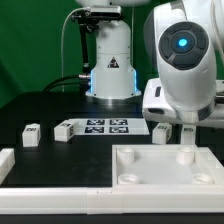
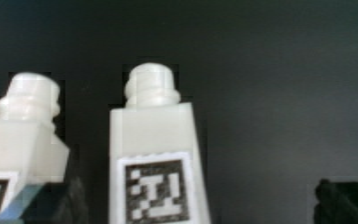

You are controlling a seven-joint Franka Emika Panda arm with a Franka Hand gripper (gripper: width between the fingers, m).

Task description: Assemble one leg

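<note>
In the wrist view a white leg (image 2: 158,140) with a black-and-white tag lies between my gripper's (image 2: 194,200) dark fingers (image 2: 348,195). It sits close to one finger, with a wide gap to the other, so the jaws are open. A second leg (image 2: 25,120) lies right beside it. In the exterior view my gripper (image 1: 185,135) reaches down at the far edge of the white tabletop (image 1: 140,170) (image 1: 186,153), over a leg, with another leg (image 1: 160,130) next to it. Whether the fingers touch the leg is hidden.
Two more legs (image 1: 31,135) (image 1: 65,129) lie on the black table at the exterior view's left. The marker board (image 1: 105,126) lies behind the tabletop. A white L-shaped bar (image 1: 20,172) runs along the front left. The robot base (image 1: 110,70) stands at the back.
</note>
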